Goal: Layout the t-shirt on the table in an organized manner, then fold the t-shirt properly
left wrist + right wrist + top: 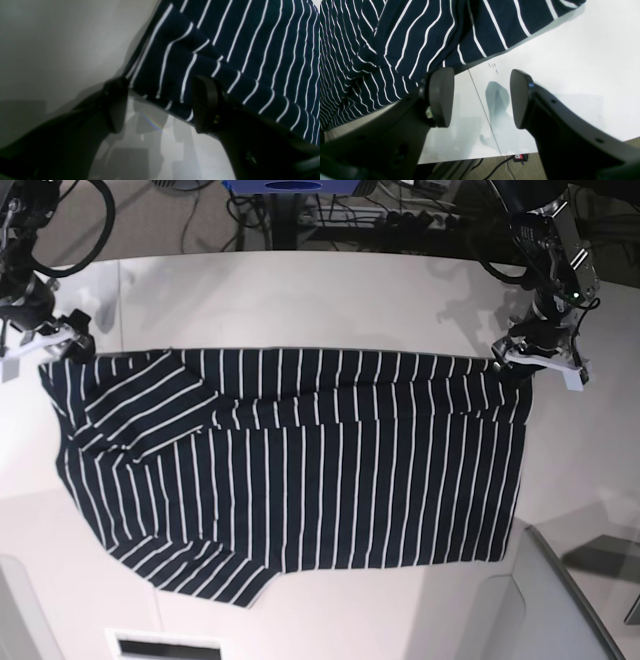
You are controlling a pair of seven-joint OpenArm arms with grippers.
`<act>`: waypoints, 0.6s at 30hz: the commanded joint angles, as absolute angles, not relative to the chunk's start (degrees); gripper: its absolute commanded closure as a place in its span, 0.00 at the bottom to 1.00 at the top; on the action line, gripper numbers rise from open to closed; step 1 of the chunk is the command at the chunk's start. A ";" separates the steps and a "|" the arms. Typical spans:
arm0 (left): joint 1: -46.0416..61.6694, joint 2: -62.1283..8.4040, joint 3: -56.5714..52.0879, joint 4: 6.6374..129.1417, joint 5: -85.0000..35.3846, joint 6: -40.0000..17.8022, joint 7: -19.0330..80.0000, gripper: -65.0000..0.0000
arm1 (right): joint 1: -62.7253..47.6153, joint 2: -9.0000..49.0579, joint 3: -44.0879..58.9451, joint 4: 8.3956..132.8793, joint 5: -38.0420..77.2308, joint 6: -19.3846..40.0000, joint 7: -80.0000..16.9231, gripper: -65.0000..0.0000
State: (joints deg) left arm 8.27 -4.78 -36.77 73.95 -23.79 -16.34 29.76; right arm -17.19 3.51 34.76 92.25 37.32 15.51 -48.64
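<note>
T-shirt (300,470) is lying spread on the desk (300,300), its edge just ahead of the released left tool (160,105) and released right tool (480,97).

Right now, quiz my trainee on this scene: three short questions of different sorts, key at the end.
1. True or false: the t-shirt lies spread on the table.
2. The left gripper has its jaws: A) open at the shirt's edge, B) clamped on a cup.
3. Fill in: below the right gripper, a thin ____ crosses the white tabletop.

Key: 1 true; 2 A; 3 seam.
</note>
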 commanded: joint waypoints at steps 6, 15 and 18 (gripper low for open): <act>6.11 -5.32 -36.88 73.45 -24.40 -16.48 28.62 0.43 | -16.84 4.26 35.03 93.05 38.20 15.87 -47.69 0.49; 4.97 -5.41 -33.80 73.01 -24.40 -16.48 28.62 0.45 | -16.84 4.26 35.03 93.05 38.20 15.87 -47.69 0.49; 4.88 -5.32 -33.63 73.01 -24.40 -16.48 28.62 0.62 | -16.84 4.26 35.03 93.05 38.20 15.87 -47.69 0.49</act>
State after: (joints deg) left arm 5.56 -4.49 -33.34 72.14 -23.92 -16.34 29.54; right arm -17.15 3.55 34.76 92.25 37.32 15.51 -48.62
